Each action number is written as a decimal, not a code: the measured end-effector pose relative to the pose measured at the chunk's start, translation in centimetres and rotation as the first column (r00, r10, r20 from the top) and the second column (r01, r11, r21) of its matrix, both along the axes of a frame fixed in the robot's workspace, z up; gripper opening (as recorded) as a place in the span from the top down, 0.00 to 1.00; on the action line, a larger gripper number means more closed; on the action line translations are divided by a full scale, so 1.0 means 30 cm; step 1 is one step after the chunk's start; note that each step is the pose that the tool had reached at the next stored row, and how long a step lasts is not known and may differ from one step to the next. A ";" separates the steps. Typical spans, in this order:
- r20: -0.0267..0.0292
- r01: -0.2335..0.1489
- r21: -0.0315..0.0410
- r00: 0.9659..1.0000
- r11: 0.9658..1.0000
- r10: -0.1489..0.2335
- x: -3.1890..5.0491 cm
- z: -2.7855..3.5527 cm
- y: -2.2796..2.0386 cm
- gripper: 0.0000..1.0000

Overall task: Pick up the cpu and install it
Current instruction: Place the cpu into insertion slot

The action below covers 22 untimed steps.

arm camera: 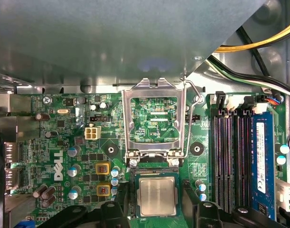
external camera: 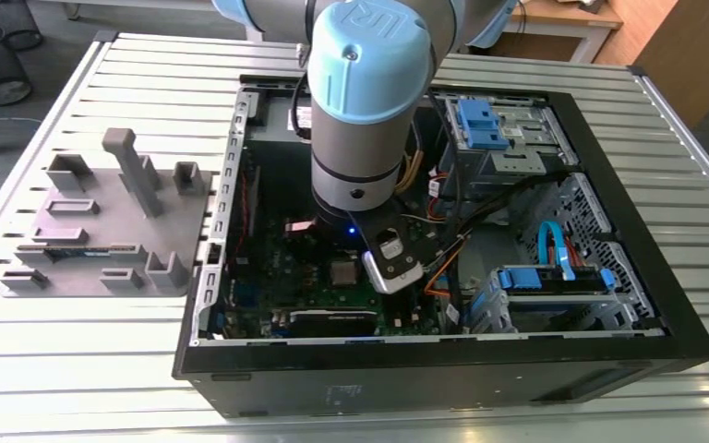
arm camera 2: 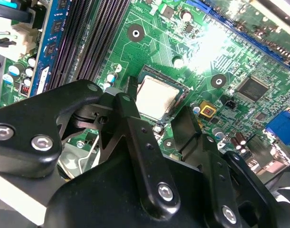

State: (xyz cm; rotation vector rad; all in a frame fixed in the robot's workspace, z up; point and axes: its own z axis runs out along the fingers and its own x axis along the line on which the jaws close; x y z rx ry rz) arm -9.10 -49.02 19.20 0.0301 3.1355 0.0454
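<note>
The cpu (arm camera: 156,195): small flat square chip, silvery-grey metal top facing up. It lies level and square in the green motherboard's (arm camera: 88,156) black socket (arm camera: 154,171), just beside the raised, hinged-open metal socket frame (arm camera: 127,123).

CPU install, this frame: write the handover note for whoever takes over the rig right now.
Gripper: down inside the computer case, straddling the CPU; it is part open and not gripping it.
CPU: lying square in the socket on the motherboard, metal top up.
Done: CPU brought to the socket.
Left: socket frame is open beside the CPU, not closed over it.
</note>
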 end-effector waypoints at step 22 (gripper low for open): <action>0.000 0.000 -0.003 1.000 1.000 0.000 0.000 0.004 0.000 0.62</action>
